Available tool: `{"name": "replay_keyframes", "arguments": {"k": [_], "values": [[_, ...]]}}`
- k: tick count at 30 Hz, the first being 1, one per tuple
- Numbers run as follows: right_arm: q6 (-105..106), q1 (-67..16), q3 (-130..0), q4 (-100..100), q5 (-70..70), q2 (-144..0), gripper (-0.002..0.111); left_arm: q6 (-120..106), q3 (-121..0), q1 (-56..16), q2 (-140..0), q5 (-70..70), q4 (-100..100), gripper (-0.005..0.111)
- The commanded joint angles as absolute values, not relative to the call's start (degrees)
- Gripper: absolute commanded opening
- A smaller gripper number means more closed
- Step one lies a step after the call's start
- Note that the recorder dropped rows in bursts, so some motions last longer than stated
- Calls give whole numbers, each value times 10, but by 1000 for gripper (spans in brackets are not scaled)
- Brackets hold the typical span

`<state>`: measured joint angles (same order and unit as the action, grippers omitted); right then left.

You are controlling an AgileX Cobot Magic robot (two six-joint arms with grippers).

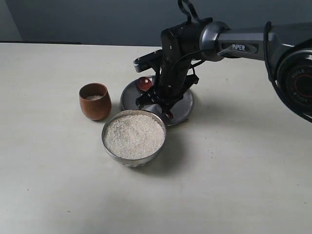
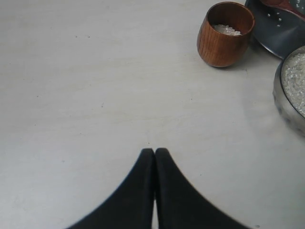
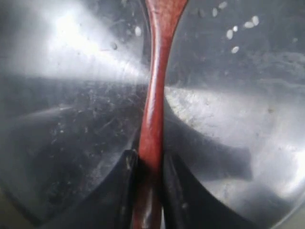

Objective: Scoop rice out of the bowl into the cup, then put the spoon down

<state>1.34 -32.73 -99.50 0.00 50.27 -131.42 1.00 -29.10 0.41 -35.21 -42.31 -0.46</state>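
Observation:
The spoon (image 1: 144, 83) lies low over the flat steel plate (image 1: 184, 105), its oval head at the plate's far left. My right gripper (image 1: 158, 100) is shut on its thin handle; in the right wrist view the handle (image 3: 155, 109) runs between the two black fingers of that gripper (image 3: 148, 160). The faceted metal bowl (image 1: 106, 145), heaped with rice (image 1: 134, 135), stands just in front of the plate. Left of both stands the wooden cup (image 1: 95, 106) with a little rice (image 2: 226, 30) inside. My left gripper (image 2: 155, 151) is shut and empty over bare table, well away from the cup (image 2: 221, 43).
A few loose grains (image 3: 233, 34) lie on the plate (image 3: 71, 95). The right arm (image 1: 243, 46) reaches in from the right above the plate. The bowl's rim (image 2: 283, 102) and the plate's edge (image 2: 274, 31) show in the left wrist view.

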Motion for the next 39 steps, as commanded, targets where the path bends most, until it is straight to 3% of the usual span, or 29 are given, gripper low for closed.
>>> {"name": "replay_keyframes", "arguments": {"k": [1,4,8,14,20,22,23,25,29,39], "values": [[17,-324,-997,6,500,-1318,0,13,-295,5,-347,-416,-5,0],[17,-324,-997,6,500,-1318,13,13,-295,5,-347,-416,-5,0],[16,-324,-997,6,508,-1318,39,13,-295,5,-347,-416,-5,0],[5,-324,-997,-33,515,-1297,44,13,-295,5,-347,-416,-5,0],[-13,-324,-997,-110,542,-1198,33,13,-295,5,-347,-415,-5,0],[-13,-324,-997,-120,562,-1170,23,13,-295,5,-347,-415,-5,0],[-13,-324,-997,-131,582,-1145,11,13,-295,5,-347,-415,-5,0],[-13,-324,-997,-142,611,-1106,0,13,-295,5,-347,-415,-5,0],[-13,-324,-953,-146,617,-1014,-1,13,-295,5,-347,-415,-3,0],[-145,-324,-613,-252,419,-706,-1,13,-295,5,-347,-417,0,0]]}}
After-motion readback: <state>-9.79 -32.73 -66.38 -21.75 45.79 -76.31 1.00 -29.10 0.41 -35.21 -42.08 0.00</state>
